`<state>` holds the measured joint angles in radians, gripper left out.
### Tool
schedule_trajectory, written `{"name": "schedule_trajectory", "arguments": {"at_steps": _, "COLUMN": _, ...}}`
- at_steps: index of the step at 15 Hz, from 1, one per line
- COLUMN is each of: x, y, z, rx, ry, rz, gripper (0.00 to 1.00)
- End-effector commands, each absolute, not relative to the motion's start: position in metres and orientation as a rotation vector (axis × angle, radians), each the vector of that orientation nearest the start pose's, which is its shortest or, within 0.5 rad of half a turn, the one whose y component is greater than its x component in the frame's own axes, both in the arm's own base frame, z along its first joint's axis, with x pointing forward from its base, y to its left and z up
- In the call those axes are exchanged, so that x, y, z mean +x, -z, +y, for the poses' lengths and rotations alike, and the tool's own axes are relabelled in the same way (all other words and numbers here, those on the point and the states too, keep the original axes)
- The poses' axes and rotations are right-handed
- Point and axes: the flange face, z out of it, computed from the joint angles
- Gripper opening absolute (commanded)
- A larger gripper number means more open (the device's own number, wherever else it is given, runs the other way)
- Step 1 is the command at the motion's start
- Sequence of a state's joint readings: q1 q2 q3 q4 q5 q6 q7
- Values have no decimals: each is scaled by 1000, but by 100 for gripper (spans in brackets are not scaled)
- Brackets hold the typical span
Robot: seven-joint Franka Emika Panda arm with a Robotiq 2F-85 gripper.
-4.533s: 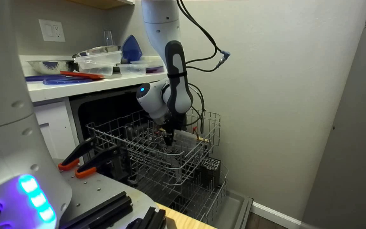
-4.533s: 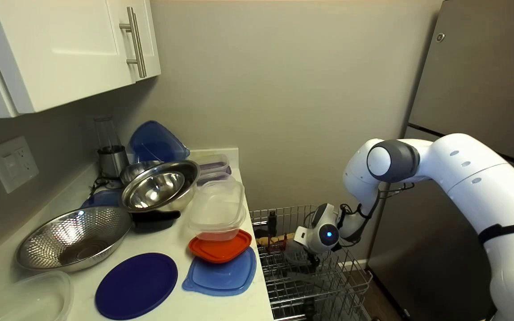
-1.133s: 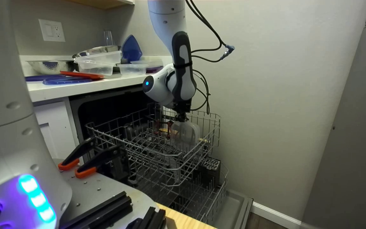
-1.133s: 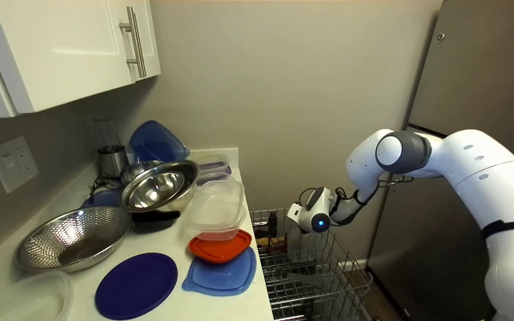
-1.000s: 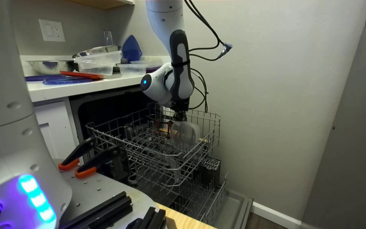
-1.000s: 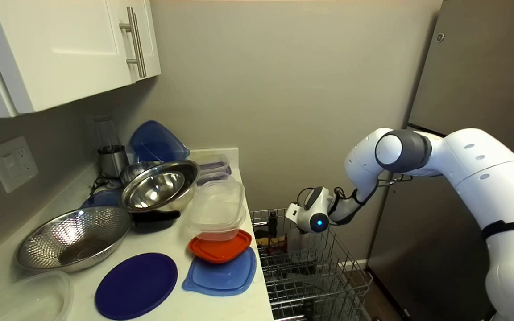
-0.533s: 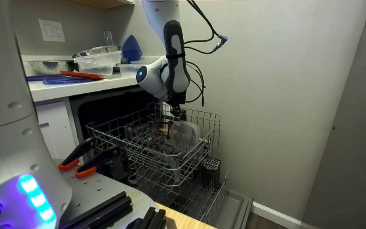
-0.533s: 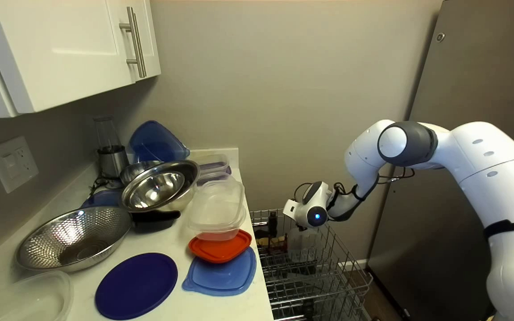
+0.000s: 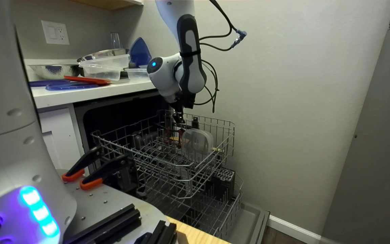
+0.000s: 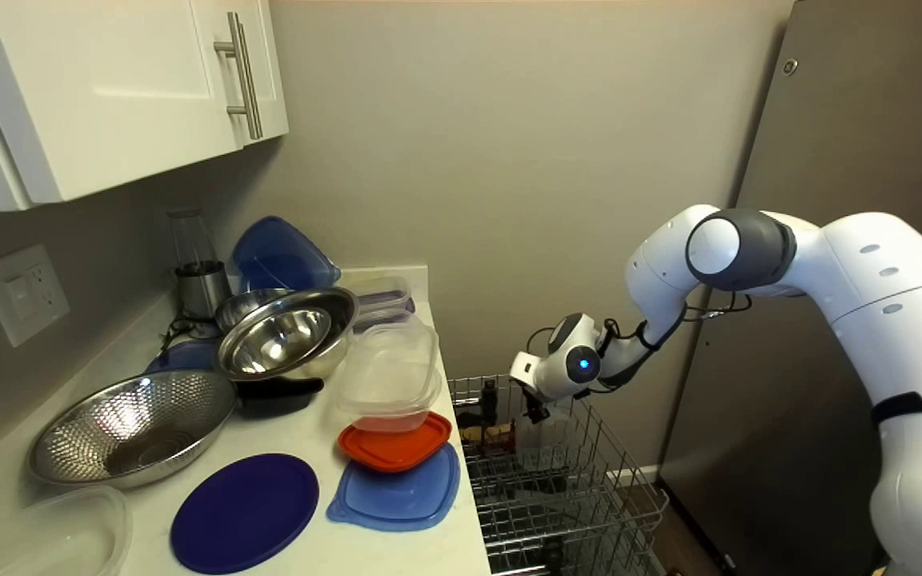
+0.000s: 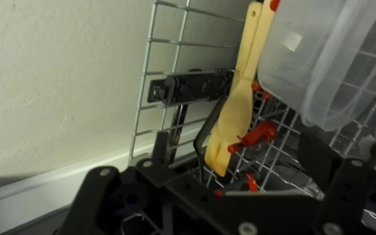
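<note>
The grey refrigerator point(image 10: 837, 136) is the largest thing by you, and your white arm point(image 10: 893, 280) arches in front of it. Your white counter point(image 10: 397, 556) runs along the opposite side of that exterior view. Beside the counter you have the wire upper rack point(image 11: 178, 42), slid out of the dark dishwasher opening point(image 9: 113, 113). On the counter sit the perforated steel colander point(image 10: 109, 420), the round purple-blue lid point(image 10: 245, 512) near it, and the smaller red lid point(image 10: 397, 448), which overlaps the light blue lid point(image 10: 397, 504).

The clear container point(image 9: 196, 142) stands on its edge in the upper rack, below your gripper point(image 11: 234, 143) and a little to one side of it. The wrist view is soft there, so it may be two containers nested together. Your gripper is released, its jaws spread wide, and it hangs above the rack, apart from the container.

In the wrist view you see the wooden spoon point(image 11: 237, 107) lying between the container and the rack's side wall, over a second wooden utensil point(image 11: 219, 156). Smallest is the red hooked piece point(image 11: 261, 132), just beside the bowl of the spoon.
</note>
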<state>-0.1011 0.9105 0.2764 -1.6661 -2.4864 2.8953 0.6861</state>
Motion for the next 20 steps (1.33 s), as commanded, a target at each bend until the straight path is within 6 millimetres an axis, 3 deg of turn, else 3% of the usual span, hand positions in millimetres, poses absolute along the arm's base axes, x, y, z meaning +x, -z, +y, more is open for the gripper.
{"name": "schedule_trajectory", "arguments": {"at_steps": 1, "x": 585, "y": -88, "z": 132, "rx": 1699, "ry": -745, "rz": 2050, "gripper": 100}}
{"name": "schedule_trajectory", "arguments": {"at_steps": 5, "x": 570, "y": -78, "z": 119, "rx": 1815, "ry": -699, "rz": 2125, "gripper": 100}}
{"name": "schedule_trajectory", "arguments": {"at_steps": 8, "x": 565, "y": -59, "z": 106, "rx": 1880, "ry": -596, "rz": 2075, "gripper": 100}}
{"name": "schedule_trajectory", "arguments": {"at_steps": 12, "x": 560, "y": -39, "z": 102, "rx": 1883, "ry": -491, "rz": 2024, "gripper": 100}}
{"name": "schedule_trajectory", "arguments": {"at_steps": 20, "x": 568, "y": -22, "z": 123, "rx": 1700, "ry": -401, "rz": 1958, "gripper": 100}}
